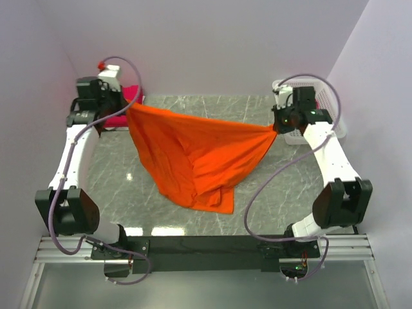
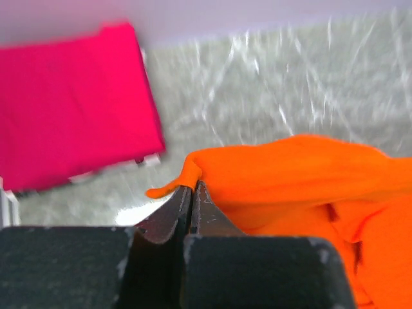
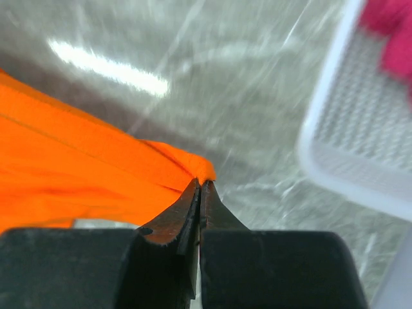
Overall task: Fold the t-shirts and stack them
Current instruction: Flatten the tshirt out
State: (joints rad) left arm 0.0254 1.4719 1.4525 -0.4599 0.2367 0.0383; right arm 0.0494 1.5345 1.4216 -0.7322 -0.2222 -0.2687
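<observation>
Orange cloth t-shirt (image 1: 196, 154) is hanging stretched between both arms over the grey marble-patterned table (image 1: 290, 193). Left gripper (image 2: 193, 188) is pinching one corner at ten o'clock, jaws clamped tight on the fabric. Right gripper (image 3: 201, 183) is biting the opposite corner at three o'clock, equally closed. Top edge is sagging between them, and the lower hem is drooping onto the table near six o'clock. Folded crimson-pink t-shirt (image 2: 71, 129) is lying just behind the left gripper. White plastic lattice basket (image 3: 347, 129) is sitting just beside the right one. Bare tabletop is showing at four and eight o'clock.
</observation>
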